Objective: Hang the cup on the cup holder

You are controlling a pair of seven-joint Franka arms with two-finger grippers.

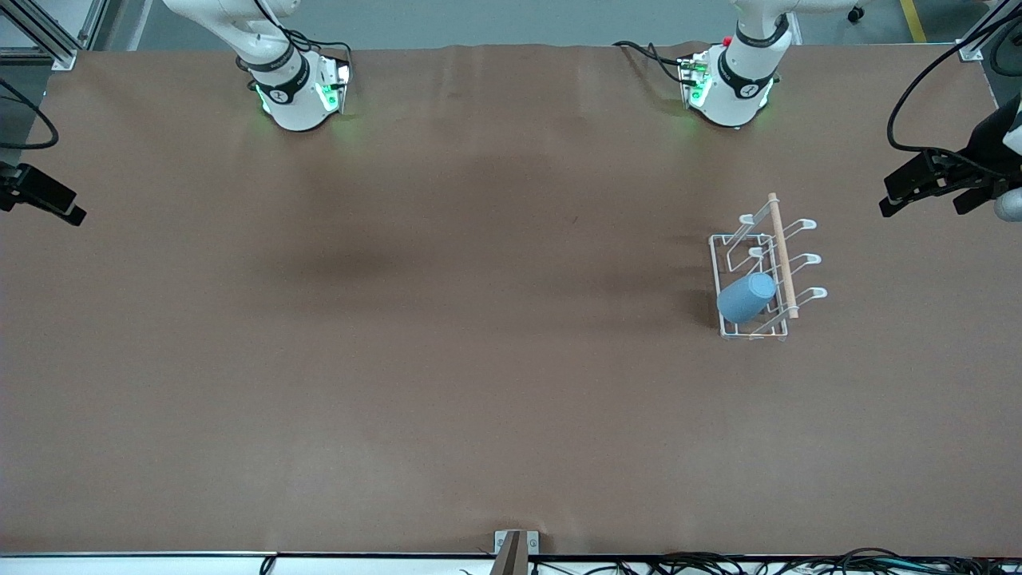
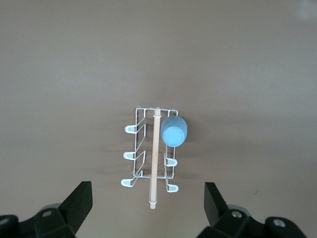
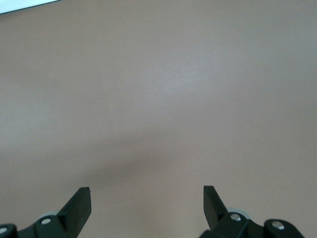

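Observation:
The light blue cup (image 1: 746, 297) (image 2: 174, 131) hangs tilted, mouth down, over a prong of the white wire cup holder (image 1: 782, 255) (image 2: 155, 158). That prong is on the rack's side facing the right arm's end, in the row nearest the front camera. A wooden rod runs along the rack's top. My left gripper (image 1: 922, 204) (image 2: 147, 186) hovers open and empty over the left arm's end of the table, high above the rack. My right gripper (image 1: 48, 200) (image 3: 146, 188) waits open and empty over the right arm's end, above bare table.
The brown table (image 1: 447, 335) stretches wide between the two arm bases (image 1: 299, 96) (image 1: 730, 88). A small bracket (image 1: 515, 551) and cables lie along the edge nearest the front camera. The rack's other prongs carry nothing.

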